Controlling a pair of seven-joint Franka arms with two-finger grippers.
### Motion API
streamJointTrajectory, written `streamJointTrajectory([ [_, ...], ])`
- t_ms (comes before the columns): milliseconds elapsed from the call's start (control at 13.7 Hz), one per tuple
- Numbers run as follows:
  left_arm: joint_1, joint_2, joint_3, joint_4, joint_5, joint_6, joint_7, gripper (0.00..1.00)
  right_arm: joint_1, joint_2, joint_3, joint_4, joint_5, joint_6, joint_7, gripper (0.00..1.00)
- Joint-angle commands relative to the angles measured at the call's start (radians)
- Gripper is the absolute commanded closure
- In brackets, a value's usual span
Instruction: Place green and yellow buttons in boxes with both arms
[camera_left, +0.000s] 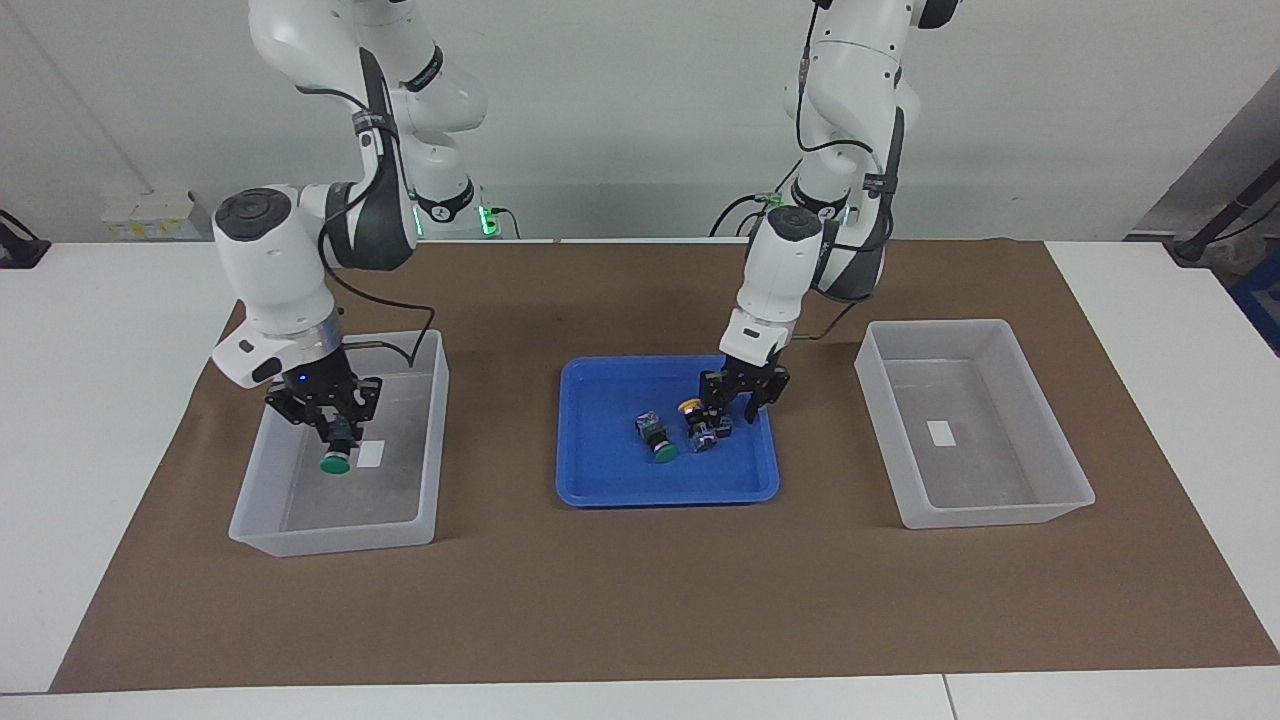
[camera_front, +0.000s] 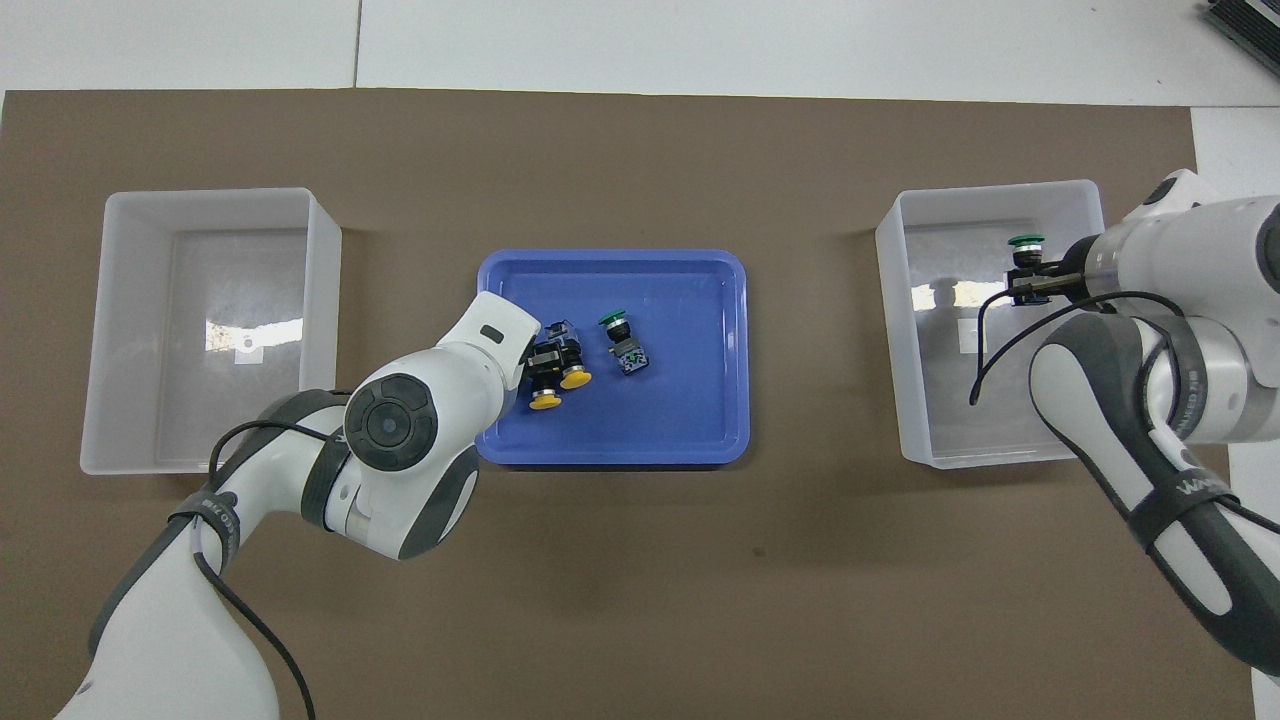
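My right gripper is shut on a green button and holds it, cap sideways, inside the translucent box at the right arm's end, just above the floor; the overhead view shows the gripper, button and box. My left gripper is open and low in the blue tray, at two yellow buttons lying side by side; one yellow cap shows in the facing view. A second green button lies in the tray beside them.
The second translucent box stands at the left arm's end, holding only its white label. Boxes and tray sit in a row on a brown mat over the white table.
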Motion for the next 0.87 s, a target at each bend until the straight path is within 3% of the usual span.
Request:
streamJointTrajectory([
  [0,-0.024,0.006,0.014,-0.013,-0.009,0.005,-0.017,0.54,-0.017,0.060,0.013,0.024,0.019,0.059,-0.033,1.00],
  [73,-0.024,0.008,0.014,-0.015,-0.009,0.005,-0.026,0.54,-0.019,0.075,0.013,0.029,0.019,0.080,-0.035,1.00],
  [510,-0.032,0.012,0.016,-0.017,-0.009,-0.007,-0.031,0.96,-0.019,0.135,0.013,0.049,0.018,0.141,-0.050,1.00],
  [728,-0.030,0.012,0.016,0.006,-0.009,-0.045,-0.028,1.00,-0.023,0.158,0.013,0.049,0.018,0.168,-0.050,1.00],
  [801,-0.030,0.011,0.016,0.017,-0.009,-0.067,-0.028,1.00,-0.022,0.160,0.013,0.049,0.018,0.170,-0.050,0.86],
])
